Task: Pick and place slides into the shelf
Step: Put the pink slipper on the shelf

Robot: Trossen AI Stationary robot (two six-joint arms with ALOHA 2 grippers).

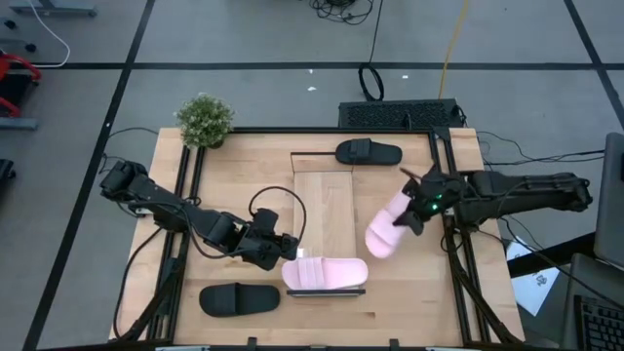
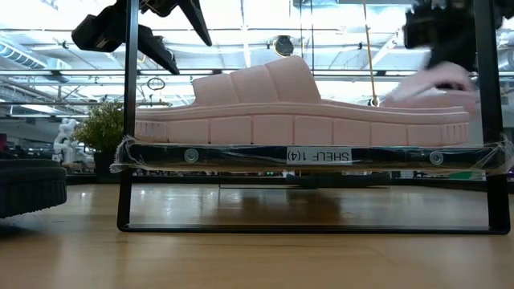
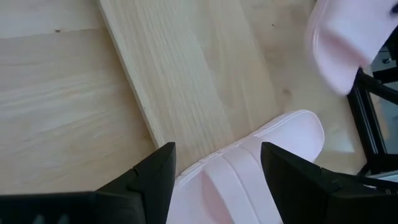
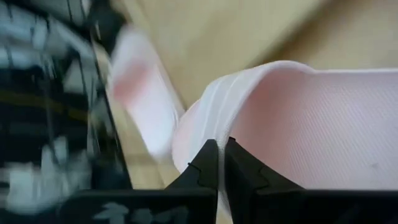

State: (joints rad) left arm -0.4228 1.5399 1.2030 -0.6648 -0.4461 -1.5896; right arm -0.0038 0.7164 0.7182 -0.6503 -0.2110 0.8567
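The shelf is a light wood panel running near-to-far at mid table. One pink slide lies sole down across its near end, also seen in the low view. My left gripper hovers open just above that slide's strap. My right gripper is shut on the second pink slide, held in the air to the right of the shelf. A black slide lies at the shelf's far end. Another black slide lies on the table at the near left. My right gripper pinches the edge of the pink slide's wide strap between its two shut fingers. The fingers come from the table's right, slanting down. The slide is lifted clear and hangs tilted below the gripper, its free end toward the near edge.
A small potted plant stands at the table's far left corner. Dark metal rails run along the table's left and right sides. A keyboard lies just beyond the far edge. The shelf's middle is bare wood.
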